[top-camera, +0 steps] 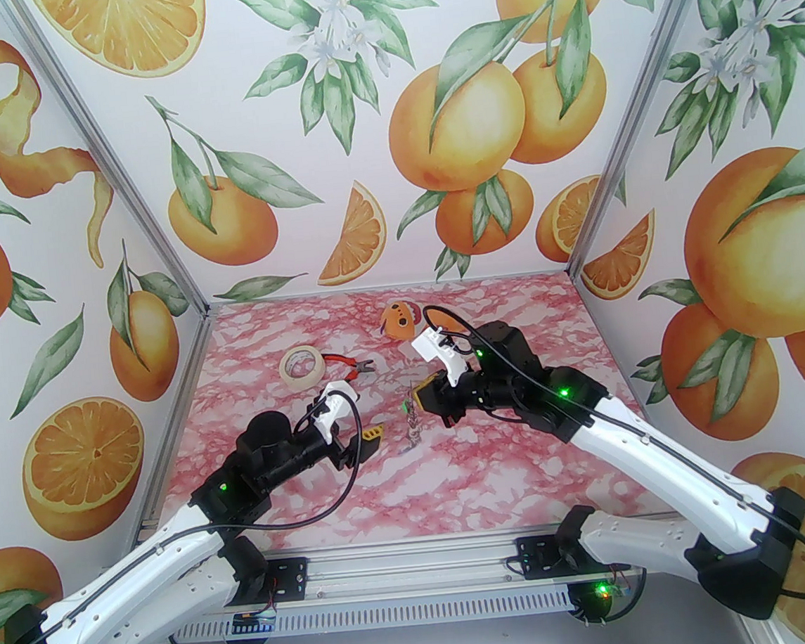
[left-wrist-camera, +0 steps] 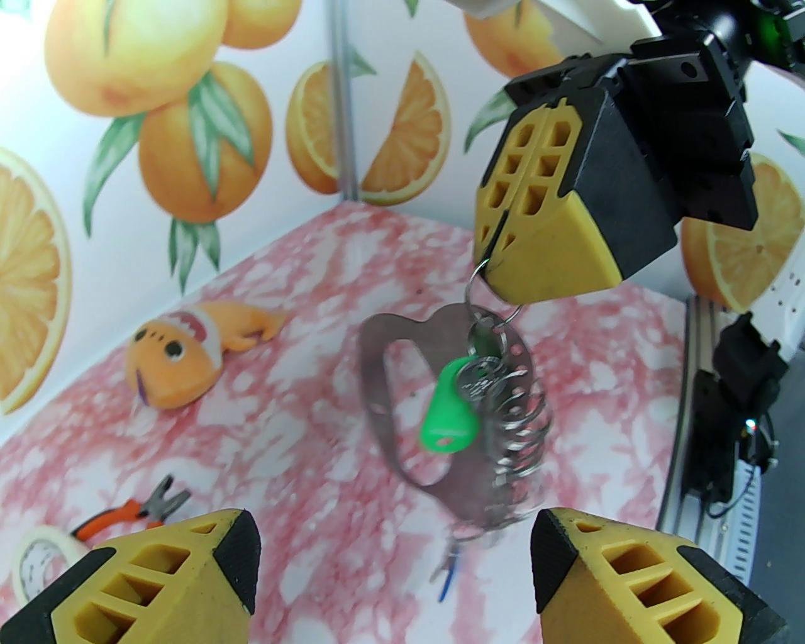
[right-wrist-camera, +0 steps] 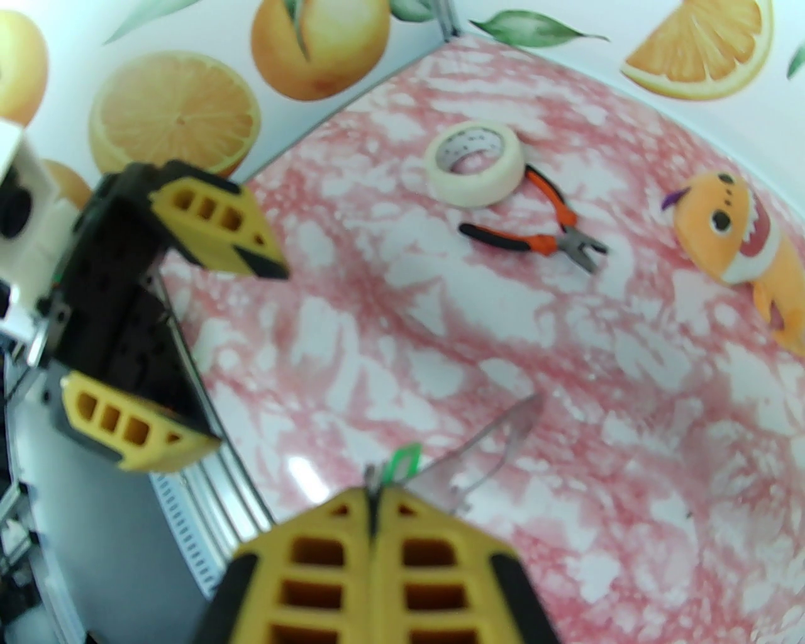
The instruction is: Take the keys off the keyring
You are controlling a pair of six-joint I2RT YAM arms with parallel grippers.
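The keyring [left-wrist-camera: 379,402] hangs in the air above the table [top-camera: 500,459], pinched by a thin wire ring between the closed fingers of the right gripper [left-wrist-camera: 497,267]. The green key [left-wrist-camera: 448,412] dangles against its row of small rings. A blue sliver at its lower end is taken to be the blue key [left-wrist-camera: 448,575].

The loop is judged stiff, light and free to swing, so the plastic tag is best gripped across its flat faces. The left gripper [left-wrist-camera: 396,553] is poised near it, jaws apart.

The rings and tag are resolved from the left wrist but reduced to a glint from above. The pliers [right-wrist-camera: 534,239], tape [right-wrist-camera: 475,163] and plush fish [right-wrist-camera: 736,233] are laid out plainly from the right wrist.
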